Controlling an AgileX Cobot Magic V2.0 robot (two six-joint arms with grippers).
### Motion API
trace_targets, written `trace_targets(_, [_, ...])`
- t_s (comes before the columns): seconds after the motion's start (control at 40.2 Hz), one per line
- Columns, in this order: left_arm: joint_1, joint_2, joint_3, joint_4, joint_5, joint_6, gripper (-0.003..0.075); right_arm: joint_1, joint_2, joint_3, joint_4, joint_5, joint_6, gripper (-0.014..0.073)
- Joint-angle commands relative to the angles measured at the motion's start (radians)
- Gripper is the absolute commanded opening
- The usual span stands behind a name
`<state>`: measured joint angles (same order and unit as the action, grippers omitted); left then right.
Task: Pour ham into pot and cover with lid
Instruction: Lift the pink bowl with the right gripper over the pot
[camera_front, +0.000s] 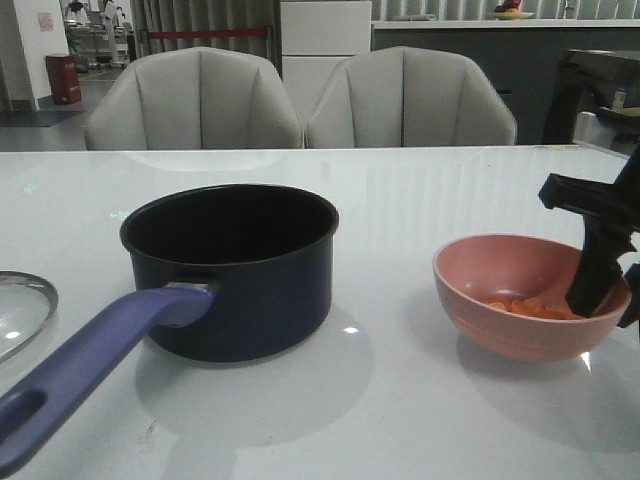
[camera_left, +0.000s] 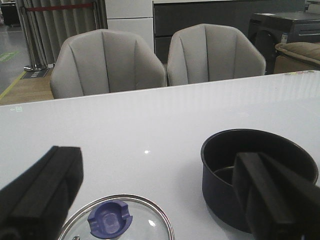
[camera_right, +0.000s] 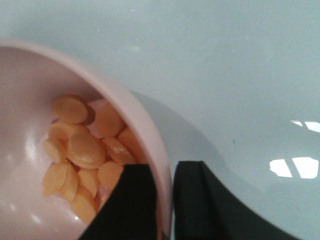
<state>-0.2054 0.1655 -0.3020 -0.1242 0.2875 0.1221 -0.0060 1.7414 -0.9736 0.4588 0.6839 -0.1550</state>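
Pink bowl (camera_front: 530, 295) of ham (camera_right: 82, 155) sits right of the pot (camera_front: 232, 268), right gripper (camera_right: 162, 200) pinching its rim. Left gripper (camera_left: 160, 200) hangs open above the lid (camera_left: 117, 225). A thin pinch could slip when tilting.

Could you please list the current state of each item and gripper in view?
pot: upright, uncovered, looks empty.
lid: off the pot, flat on the table, knob up.
ham: in the bowl.
pink bowl: upright, rim pinched.
right gripper: shut on the bowl's rim.
left gripper: open above the lid.
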Motion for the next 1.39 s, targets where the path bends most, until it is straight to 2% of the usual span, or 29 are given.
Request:
trace_targets(0.0, [-0.008,0.010,-0.027,-0.004,-0.081,0.001,0.0648,-0.008,-0.038,-0.045,0.025,-0.017,-0.022,0.0161])
trace_targets(0.124, [-0.008,0.010,-0.027,-0.004,-0.079,0.001,0.0648,-0.008,-0.053,-0.083,0.026,0.011,-0.074,0.0134])
trace_targets(0.348, [-0.008,0.010,-0.027,-0.004,-0.079,0.001,0.0648,0.001,-0.118,-0.174,0.068,0.093,-0.078,0.0134])
trace_targets(0.448, [-0.008,0.010,-0.027,-0.004,-0.079,0.001,0.0648,0.050,-0.169,-0.225,0.053,0.078,-0.092,0.0134])
trace_targets(0.622, [-0.008,0.010,-0.027,-0.004,-0.079,0.001,0.0648,0.201,-0.219,-0.336,-0.025,0.031,-0.062,0.0142])
trace_targets(0.721, [-0.008,0.010,-0.027,-0.004,-0.079,0.001,0.0648,0.305,-0.202,-0.407,-0.142,0.021,0.013,0.0142])
trace_targets(0.97, [-0.008,0.010,-0.027,-0.004,-0.079,0.001,0.0648,0.527,-0.134,-0.510,-0.608,-0.038,0.349,0.0142])
trace_targets(1.194, [-0.008,0.010,-0.027,-0.004,-0.079,0.001,0.0648,0.644,-0.069,-0.520,-0.944,-0.116,0.586,0.0142])
trace_targets(1.368, [-0.008,0.010,-0.027,-0.004,-0.079,0.001,0.0648,0.676,-0.030,-0.520,-1.210,-0.190,0.804,0.0142])
